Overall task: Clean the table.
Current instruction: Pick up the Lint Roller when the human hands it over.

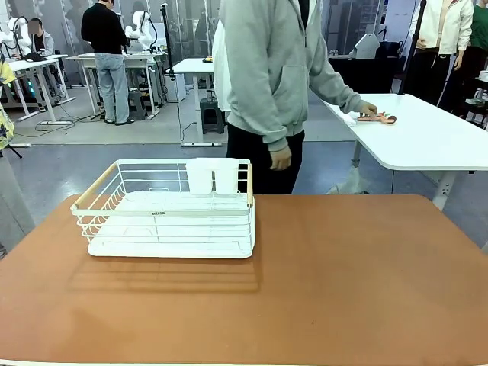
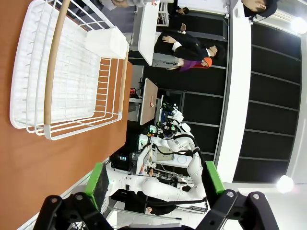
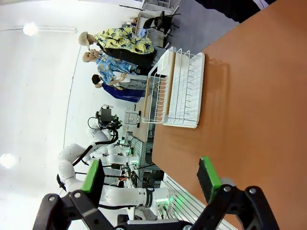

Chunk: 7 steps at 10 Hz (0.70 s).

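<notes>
Brightly, evenly lit from overhead. Front view sharp, colours natural. Soft faint shadow on matte bench at near side of wire rack, dull sheen toward right. Wrist views rolled sideways, strongly bent at edges; ceiling lamps blown out white, haloed; far background slightly soft.

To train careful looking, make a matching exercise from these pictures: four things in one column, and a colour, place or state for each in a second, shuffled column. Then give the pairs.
Column one:
1 table
2 rack
3 left gripper
4 person's outstretched hand

Column two:
A white wire
B open, empty
C reddish-brown
D on the white table

Pairs: 1-C, 2-A, 3-B, 4-D
</notes>
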### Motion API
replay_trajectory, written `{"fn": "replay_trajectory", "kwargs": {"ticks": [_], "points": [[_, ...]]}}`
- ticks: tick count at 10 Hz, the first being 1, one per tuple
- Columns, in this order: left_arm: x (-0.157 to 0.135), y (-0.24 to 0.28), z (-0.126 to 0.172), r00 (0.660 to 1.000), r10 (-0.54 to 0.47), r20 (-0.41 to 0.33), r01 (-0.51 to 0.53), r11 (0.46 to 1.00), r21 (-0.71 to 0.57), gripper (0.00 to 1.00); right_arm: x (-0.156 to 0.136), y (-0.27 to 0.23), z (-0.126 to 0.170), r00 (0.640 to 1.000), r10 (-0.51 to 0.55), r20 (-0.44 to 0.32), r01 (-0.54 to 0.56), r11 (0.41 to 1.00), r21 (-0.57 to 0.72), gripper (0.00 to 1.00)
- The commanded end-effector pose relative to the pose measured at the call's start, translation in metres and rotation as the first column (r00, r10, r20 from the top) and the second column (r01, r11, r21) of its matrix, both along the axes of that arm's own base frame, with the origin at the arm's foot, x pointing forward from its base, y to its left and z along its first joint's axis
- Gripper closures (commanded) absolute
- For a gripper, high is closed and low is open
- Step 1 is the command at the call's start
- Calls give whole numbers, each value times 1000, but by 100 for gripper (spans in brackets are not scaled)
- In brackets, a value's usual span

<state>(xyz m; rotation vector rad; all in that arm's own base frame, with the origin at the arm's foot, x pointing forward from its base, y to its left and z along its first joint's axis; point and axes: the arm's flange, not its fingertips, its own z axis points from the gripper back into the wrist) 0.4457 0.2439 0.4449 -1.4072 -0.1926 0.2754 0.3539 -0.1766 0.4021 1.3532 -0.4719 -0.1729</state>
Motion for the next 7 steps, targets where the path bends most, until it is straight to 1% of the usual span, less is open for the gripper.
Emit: {"fn": "replay_trajectory", "kwargs": {"ticks": [1, 7], "points": [[-4, 1, 3, 1000, -11, 15, 11, 1000, -8, 0, 1, 1, 2, 1000, 0, 9, 0, 1000, 12, 0], [-4, 1, 3, 1000, -11, 15, 11, 1000, -8, 0, 1, 1, 2, 1000, 0, 9, 0, 1000, 12, 0]]}}
